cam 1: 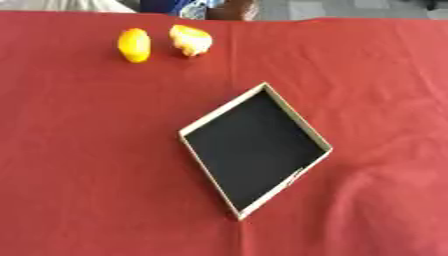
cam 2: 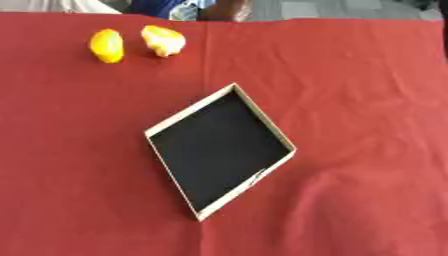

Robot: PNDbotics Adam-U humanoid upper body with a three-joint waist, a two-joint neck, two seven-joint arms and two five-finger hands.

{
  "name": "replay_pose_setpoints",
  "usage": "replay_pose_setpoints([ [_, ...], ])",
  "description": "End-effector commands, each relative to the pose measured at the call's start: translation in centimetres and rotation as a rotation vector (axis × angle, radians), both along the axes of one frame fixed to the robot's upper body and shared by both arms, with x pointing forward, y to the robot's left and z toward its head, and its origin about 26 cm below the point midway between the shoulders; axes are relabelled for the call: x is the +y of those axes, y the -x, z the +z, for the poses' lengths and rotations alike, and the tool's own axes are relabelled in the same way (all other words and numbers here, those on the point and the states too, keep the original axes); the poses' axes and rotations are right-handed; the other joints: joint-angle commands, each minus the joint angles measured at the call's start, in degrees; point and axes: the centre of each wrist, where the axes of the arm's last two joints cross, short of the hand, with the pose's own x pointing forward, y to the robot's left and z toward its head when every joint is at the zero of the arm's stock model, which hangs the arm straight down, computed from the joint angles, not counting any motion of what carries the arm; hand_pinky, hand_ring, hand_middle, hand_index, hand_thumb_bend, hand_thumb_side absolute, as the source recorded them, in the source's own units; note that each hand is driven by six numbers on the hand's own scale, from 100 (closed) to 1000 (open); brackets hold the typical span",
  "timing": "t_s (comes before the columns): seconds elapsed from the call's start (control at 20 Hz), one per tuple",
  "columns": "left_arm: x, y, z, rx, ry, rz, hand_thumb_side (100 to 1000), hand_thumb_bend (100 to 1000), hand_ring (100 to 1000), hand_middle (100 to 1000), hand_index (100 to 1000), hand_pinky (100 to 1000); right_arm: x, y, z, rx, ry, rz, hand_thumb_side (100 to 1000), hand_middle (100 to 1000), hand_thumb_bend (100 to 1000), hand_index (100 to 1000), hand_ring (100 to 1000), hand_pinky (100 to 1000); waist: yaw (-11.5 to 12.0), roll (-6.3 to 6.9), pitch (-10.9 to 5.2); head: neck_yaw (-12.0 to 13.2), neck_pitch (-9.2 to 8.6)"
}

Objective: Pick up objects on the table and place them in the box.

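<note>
Neither robot hand of mine shows in either view, so I cannot tell their state. Centre of the red-clothed surface: a shallow box, dark inside. At eleven o'clock from it lie two yellow objects, side by side, near the far edge.

No robot body in view

I cannot tell the room's kind: my desk wears a red cloth, with grey floor beyond its far edge.
</note>
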Motion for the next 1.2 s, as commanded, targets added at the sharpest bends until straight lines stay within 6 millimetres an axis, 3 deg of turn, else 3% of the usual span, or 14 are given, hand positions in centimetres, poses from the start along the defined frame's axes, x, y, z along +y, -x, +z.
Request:
replay_pose_setpoints([
  [0.05, 2.6, -0.3, 1.1, 0.033, -0.075, 0.119, 752, 100, 712, 839, 878, 873, 0.0, 0.5, 1.4, -0.044, 0.053, -0.007, 523, 797, 100, 856, 821, 909, -0.6, 0.56, -0.53, 0.9, -1.65],
  [0.25, 3.2, -1.8, 0.7, 0.112, -0.168, 0.193, 752, 100, 719, 841, 885, 875, 0.1, 0.5, 1.7, -0.053, 0.064, -0.001, 523, 797, 100, 856, 821, 910, -2.1, 1.29, 0.62, 1.2, -3.29],
  [0.6, 3.0, -2.9, -0.1, 0.340, -0.549, 0.248, 603, 100, 776, 861, 912, 878, 0.1, 0.5, 1.7, -0.051, 0.063, -0.001, 523, 798, 100, 857, 821, 911, -2.6, 1.62, 1.17, 0.8, -3.73],
  [0.95, 2.1, -3.4, -0.9, 0.539, -0.937, 0.233, 414, 264, 842, 888, 939, 886, 0.1, 0.5, 1.5, -0.041, 0.060, 0.001, 523, 797, 100, 857, 820, 912, -2.0, 1.27, 1.24, 0.9, -3.64],
  [1.2, 1.2, -3.7, -1.5, 0.620, -1.106, 0.217, 282, 305, 864, 896, 947, 894, 0.2, 0.4, 1.5, -0.039, 0.059, 0.006, 523, 797, 100, 856, 820, 912, -1.7, 0.88, 1.09, 1.0, -3.70],
])
